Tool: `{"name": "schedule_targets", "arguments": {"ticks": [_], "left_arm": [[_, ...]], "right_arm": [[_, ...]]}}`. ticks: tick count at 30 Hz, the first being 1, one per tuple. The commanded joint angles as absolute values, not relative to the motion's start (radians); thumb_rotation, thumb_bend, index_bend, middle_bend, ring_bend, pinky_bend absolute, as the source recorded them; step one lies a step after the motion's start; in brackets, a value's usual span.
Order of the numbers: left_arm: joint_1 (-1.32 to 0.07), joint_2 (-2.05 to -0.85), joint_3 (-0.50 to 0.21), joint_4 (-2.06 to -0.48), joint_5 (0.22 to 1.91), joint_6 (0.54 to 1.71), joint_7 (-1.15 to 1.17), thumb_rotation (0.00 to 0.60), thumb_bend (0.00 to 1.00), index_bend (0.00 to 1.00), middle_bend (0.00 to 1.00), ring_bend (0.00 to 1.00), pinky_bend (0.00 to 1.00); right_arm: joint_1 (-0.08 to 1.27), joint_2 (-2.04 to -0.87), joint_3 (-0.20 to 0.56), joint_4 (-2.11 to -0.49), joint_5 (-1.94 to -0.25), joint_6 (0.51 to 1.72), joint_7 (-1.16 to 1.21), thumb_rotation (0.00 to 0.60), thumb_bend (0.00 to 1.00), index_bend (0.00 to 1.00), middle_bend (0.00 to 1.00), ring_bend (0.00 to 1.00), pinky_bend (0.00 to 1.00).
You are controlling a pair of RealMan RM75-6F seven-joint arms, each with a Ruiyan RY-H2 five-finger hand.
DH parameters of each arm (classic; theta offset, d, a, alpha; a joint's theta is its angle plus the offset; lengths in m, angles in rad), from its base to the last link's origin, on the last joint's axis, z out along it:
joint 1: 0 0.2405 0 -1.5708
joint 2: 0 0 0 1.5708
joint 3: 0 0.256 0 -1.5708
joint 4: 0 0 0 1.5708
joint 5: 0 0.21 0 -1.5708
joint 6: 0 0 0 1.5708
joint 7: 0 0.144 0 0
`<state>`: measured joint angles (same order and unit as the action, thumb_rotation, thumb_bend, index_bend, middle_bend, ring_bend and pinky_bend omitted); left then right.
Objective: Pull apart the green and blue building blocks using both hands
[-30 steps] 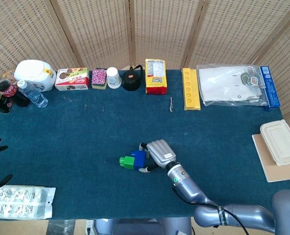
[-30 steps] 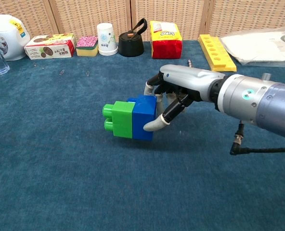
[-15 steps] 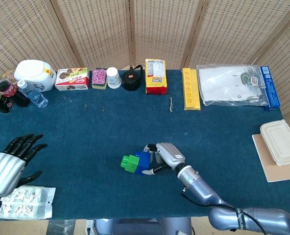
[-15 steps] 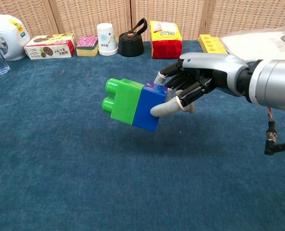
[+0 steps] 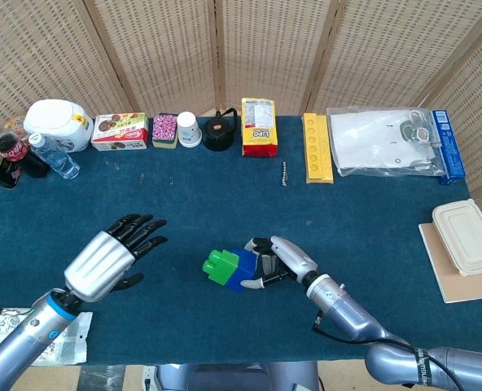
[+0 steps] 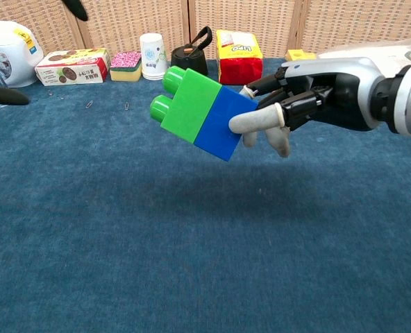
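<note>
Your right hand (image 6: 309, 104) pinches the blue block (image 6: 223, 123) above the tabletop (image 6: 191, 263); your left hand (image 5: 115, 257) hangs spread, empty. Yank the green block (image 6: 188, 104) off-axis and that light fingertip hold could slip.

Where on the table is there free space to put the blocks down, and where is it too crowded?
Free cloth lies under the right hand that holds the joined blocks, out to the lunch box, and between the open left hand and the back row. It is crowded along the back edge, from the bottles to the yellow tray and plastic bag.
</note>
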<state>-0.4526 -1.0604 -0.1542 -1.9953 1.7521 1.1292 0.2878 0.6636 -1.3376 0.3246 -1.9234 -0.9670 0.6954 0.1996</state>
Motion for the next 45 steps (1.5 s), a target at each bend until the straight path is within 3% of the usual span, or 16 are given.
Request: {"name": "schedule_targets", "arguments": {"ticks": [1,9,26,32,39,45], "left_arm": [[-0.540,-1.167,-0.195,-1.957,1.700,1.051,0.313,0.600,0.17,0.28,0.18,0.16,0.22],[-0.622,-1.286,-0.220,-1.902,1.664,1.030,0.353,0.599,0.17,0.28,0.18,0.15,0.22],[-0.716,-1.390,-0.218,-1.869,1.591,0.998,0.398,0.599,0.17,0.29,0.18,0.14,0.22],[-0.737,-1.416,-0.210,-1.862,1.591,1.007,0.422,0.600,0.19,0.36,0.18,0.14,0.22],[-0.743,-1.426,-0.193,-1.851,1.609,1.032,0.420,0.600,0.23,0.54,0.18,0.15,0.22],[-0.743,-1.427,-0.183,-1.836,1.617,1.055,0.399,0.600,0.23,0.55,0.18,0.15,0.22]], "right_arm": [[0.652,-1.312,0.336,-1.920,-0.991,0.669,0.258,0.443,0.22,0.59,0.57,0.68,0.60],[0.650,-1.290,0.334,-1.912,-1.026,0.658,0.327,0.441,0.22,0.59,0.57,0.69,0.60],[0.658,-1.265,0.320,-1.934,-1.059,0.674,0.379,0.445,0.22,0.59,0.57,0.69,0.60],[0.660,-1.258,0.313,-1.941,-1.065,0.680,0.395,0.444,0.22,0.59,0.57,0.69,0.60],[0.659,-1.251,0.305,-1.935,-1.076,0.681,0.417,0.445,0.22,0.59,0.57,0.69,0.60],[0.665,-1.252,0.299,-1.926,-1.077,0.676,0.429,0.443,0.22,0.59,0.57,0.70,0.60]]}}
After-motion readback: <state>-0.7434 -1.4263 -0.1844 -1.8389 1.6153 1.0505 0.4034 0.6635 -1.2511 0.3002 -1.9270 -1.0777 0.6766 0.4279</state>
